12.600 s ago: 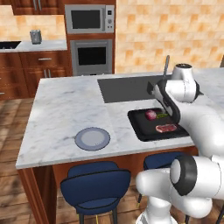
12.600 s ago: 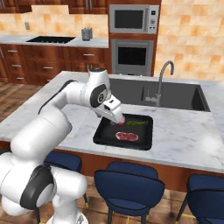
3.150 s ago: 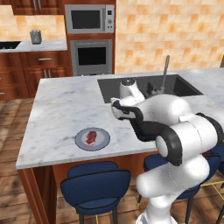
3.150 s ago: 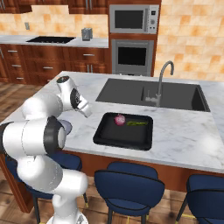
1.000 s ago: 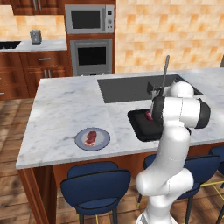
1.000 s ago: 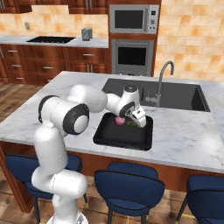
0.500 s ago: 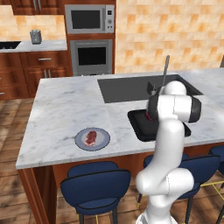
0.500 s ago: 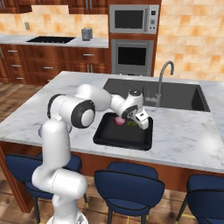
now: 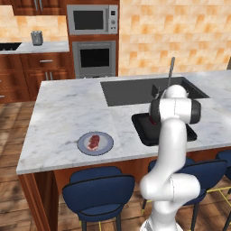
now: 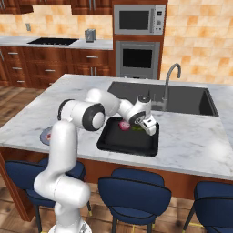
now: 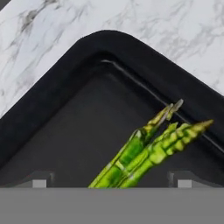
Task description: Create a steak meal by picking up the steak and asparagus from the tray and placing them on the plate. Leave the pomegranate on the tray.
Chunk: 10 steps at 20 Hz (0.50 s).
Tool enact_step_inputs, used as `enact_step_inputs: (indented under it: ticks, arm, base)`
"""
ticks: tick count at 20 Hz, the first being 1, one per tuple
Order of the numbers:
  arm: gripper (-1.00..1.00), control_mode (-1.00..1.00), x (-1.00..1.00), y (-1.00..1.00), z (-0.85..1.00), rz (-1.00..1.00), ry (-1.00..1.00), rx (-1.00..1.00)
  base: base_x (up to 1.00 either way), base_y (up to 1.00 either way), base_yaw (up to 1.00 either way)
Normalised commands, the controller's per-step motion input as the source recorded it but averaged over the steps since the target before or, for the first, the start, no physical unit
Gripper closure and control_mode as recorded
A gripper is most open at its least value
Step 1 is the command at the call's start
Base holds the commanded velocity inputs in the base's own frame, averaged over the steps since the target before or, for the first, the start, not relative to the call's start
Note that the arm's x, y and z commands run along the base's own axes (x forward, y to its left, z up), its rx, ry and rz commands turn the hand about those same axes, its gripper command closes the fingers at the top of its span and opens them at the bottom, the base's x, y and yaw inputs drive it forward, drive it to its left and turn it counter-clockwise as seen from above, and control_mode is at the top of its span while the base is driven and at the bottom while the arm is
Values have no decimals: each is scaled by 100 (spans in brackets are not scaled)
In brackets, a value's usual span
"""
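Note:
The black tray (image 10: pixel 127 142) lies on the island in front of the sink. In it, the purplish-red pomegranate (image 10: pixel 123 125) rests at the back, with the green asparagus (image 10: pixel 137 129) just to its right. My gripper (image 10: pixel 147 129) hangs low over the asparagus, open. In the hand view the asparagus (image 11: pixel 151 148) lies near the tray's corner rim (image 11: pixel 65 74), its lower end between my gripper's (image 11: pixel 110 182) spread fingertips (image 11: pixel 41 182). The steak (image 9: pixel 94 141) sits on the grey-blue plate (image 9: pixel 106 144) at the island's front left. My arm covers much of the tray (image 9: pixel 140 128) in the left base view.
The sink (image 10: pixel 182 101) with its faucet (image 10: pixel 169 78) is right behind the tray. Bare marble counter (image 9: pixel 67 113) runs between tray and plate. Blue stools (image 10: pixel 132 191) stand along the island's front edge.
The hand has settled a little lower over the asparagus at the tray's back right, and the arm has turned slightly. The steak has moved from the tray to the plate; the plate and pomegranate have not moved.

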Motion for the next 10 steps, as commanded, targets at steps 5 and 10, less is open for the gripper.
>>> enact_step_inputs:
  ticks: [5,10]
  arm:
    - [-100,-100,22,-2,-27,0,0,1]
    - [100,-100,2,0,-33,0,0,0]
  base:
    - [0,0,0]
    - [0,0,0]
